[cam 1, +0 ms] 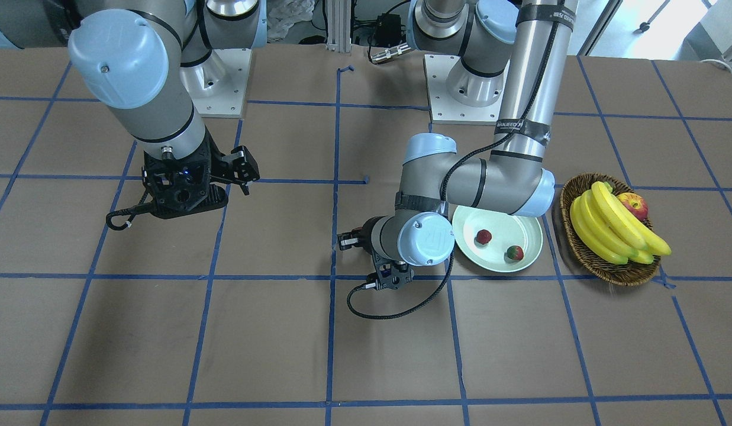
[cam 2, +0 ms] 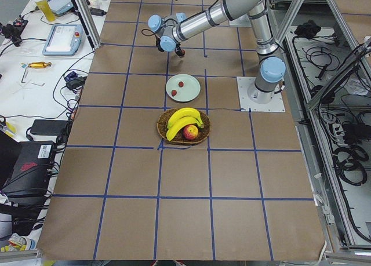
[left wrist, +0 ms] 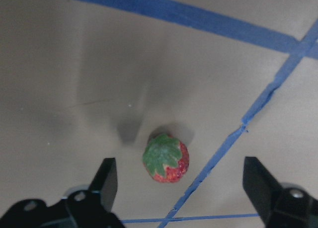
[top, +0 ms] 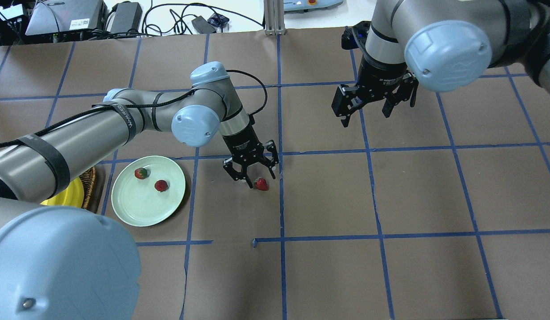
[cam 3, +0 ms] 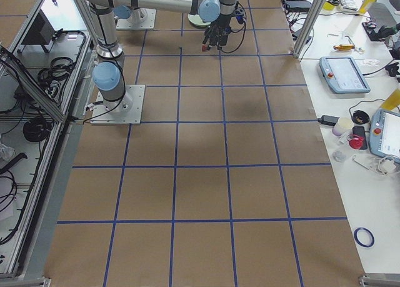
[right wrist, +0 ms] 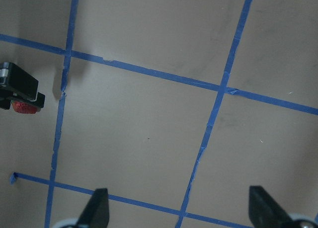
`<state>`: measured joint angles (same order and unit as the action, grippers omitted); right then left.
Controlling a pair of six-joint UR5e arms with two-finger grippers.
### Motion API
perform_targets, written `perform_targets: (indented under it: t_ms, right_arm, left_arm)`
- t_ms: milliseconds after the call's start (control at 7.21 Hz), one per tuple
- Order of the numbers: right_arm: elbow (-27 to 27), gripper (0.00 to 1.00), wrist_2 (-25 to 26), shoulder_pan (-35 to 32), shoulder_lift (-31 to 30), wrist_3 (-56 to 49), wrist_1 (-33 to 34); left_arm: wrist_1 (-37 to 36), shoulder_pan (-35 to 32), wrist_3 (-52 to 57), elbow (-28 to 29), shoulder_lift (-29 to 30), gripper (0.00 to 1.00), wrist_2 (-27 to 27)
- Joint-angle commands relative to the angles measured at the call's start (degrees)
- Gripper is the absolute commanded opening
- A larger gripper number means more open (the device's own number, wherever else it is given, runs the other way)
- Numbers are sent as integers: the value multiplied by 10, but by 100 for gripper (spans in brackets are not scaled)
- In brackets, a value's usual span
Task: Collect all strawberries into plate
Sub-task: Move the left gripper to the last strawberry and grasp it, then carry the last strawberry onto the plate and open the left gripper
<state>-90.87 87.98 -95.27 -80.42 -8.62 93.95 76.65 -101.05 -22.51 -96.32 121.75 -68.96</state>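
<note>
Under the left gripper (top: 257,177): the third strawberry (left wrist: 166,161) lies on the desk (top: 346,200) between the spread fingers, untouched, just beside a blue tape line (left wrist: 268,96).
Left gripper state: wide open, holding nothing.
Right gripper (top: 366,114): well apart from the berry, fingers spread, empty.
Plate (top: 123,209): near the left gripper, to its side; two other strawberries (top: 141,173) (top: 161,185) lie in it.
Handling: judged light, small and rounded, so liable to roll or slip. Its firmness cannot be told.
Grasp point: across the widest red body below the green cap, fingers low to the desk, with gentle closing force.
</note>
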Motion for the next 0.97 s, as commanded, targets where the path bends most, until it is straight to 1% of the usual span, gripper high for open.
perform_targets:
  t_ms: [0,139,278,416,555,694,833]
  right_arm:
    - [0,100,0,0,0,0,0]
    - [0,100,0,0,0,0,0]
    - [0,100,0,0,0,0,0]
    - [0,100,1,0,0,0,1]
    - [1,100,0,0,0,0,1]
    - [0,100,0,0,0,0,1]
    - [0,100,1,0,0,-1,2]
  left_arm:
    - [3,-1,3,0,1,0,-8]
    - [2,-1,5,2,-11,0,-55]
    - [3,0,6,6,-26,0,-77]
    - [10,6,44,19,-40,0,-117]
    - [44,22,142,28,-58,0,-179]
    - [76,58,187,26,-76,0,-199]
    - [89,90,240,20,-88,0,-230]
